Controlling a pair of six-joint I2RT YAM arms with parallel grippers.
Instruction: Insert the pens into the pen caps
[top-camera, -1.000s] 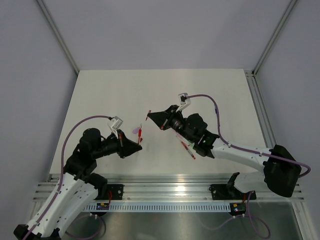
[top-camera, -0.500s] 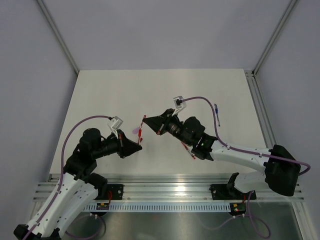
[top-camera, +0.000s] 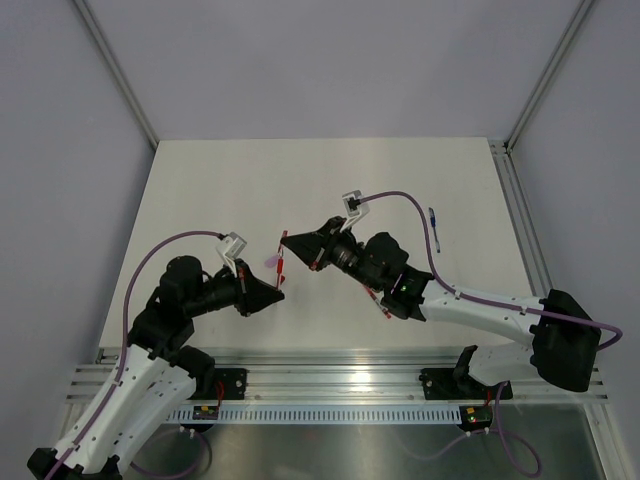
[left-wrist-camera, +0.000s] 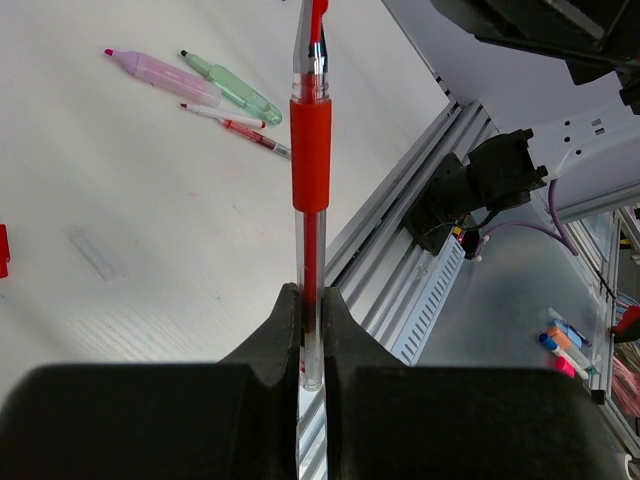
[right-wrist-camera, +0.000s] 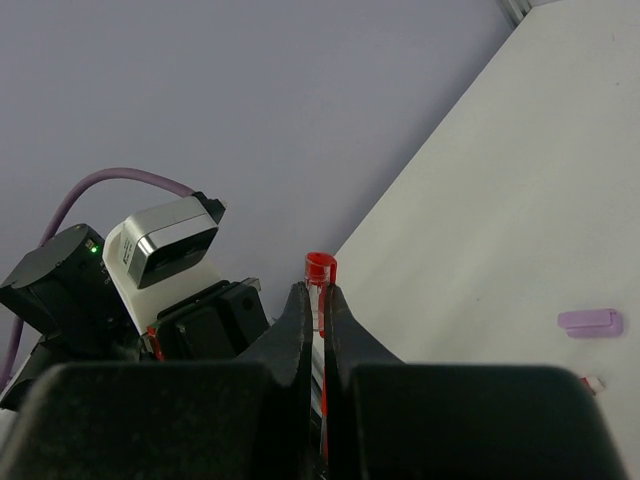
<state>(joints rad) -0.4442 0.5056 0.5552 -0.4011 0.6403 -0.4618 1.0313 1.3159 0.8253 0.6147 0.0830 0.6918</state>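
My left gripper (top-camera: 279, 288) is shut on a red pen (top-camera: 281, 267), which sticks up out of the jaws; in the left wrist view the pen (left-wrist-camera: 310, 170) runs straight up from the fingertips (left-wrist-camera: 311, 300). My right gripper (top-camera: 286, 239) is shut on a red pen cap (right-wrist-camera: 320, 267) and holds it just above the pen's tip. In the right wrist view its jaws (right-wrist-camera: 318, 292) pinch the cap's clear lower part. A pink pen (left-wrist-camera: 165, 78), a pale green pen (left-wrist-camera: 232, 88) and thin red pens (left-wrist-camera: 240, 128) lie on the table.
A blue pen (top-camera: 433, 222) lies at the right of the white table (top-camera: 220, 190). A pale purple cap (right-wrist-camera: 590, 321) and a clear cap (left-wrist-camera: 98, 255) lie loose. A red piece (left-wrist-camera: 3, 250) shows at the left edge. The aluminium rail (top-camera: 340, 385) runs along the near edge.
My right gripper has moved left with the red cap, ending close over the tip of the red pen. The blue pen came into view. The left arm has stayed still.
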